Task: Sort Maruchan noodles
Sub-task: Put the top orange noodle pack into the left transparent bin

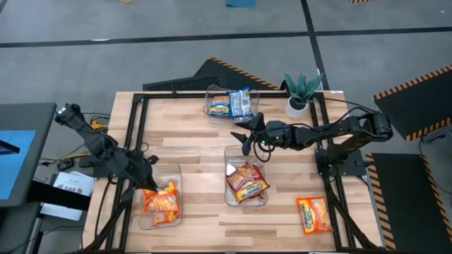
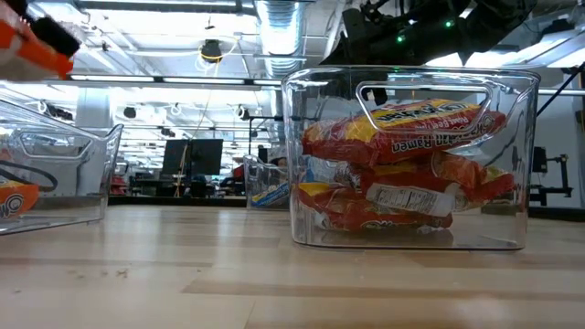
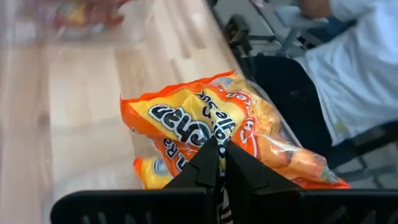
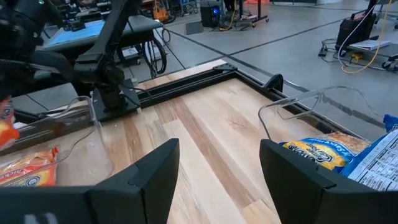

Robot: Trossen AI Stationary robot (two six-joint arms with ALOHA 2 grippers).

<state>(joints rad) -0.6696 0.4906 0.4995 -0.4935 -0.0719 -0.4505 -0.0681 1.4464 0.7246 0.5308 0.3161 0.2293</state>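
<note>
My left gripper (image 1: pixel 150 185) is shut on an orange Maruchan packet (image 3: pixel 217 118) above the left clear bin (image 1: pixel 141 215). Another orange packet (image 3: pixel 148 172) lies in that bin beneath it. My right gripper (image 1: pixel 247 135) hovers open over bare table, between the far bin of blue packets (image 1: pixel 233 104) and the middle bin of red-brown packets (image 1: pixel 246 182), touching nothing. One more orange packet (image 1: pixel 314 214) lies flat on the table near the right front corner. My left gripper pinches the orange packet between its two shut fingers at one edge (image 3: pixel 214 142), reaching down on a slant from the table's left. The packet is lifted clear of the bin; it shows high in the low view (image 2: pixel 32 47).
A potted plant (image 1: pixel 302 92) stands at the far right of the table. Black rails (image 1: pixel 138 120) run along the table's sides. The wood between the left and middle bins is bare. A person in a white shirt (image 3: pixel 360 62) shows beyond the table in the left wrist view.
</note>
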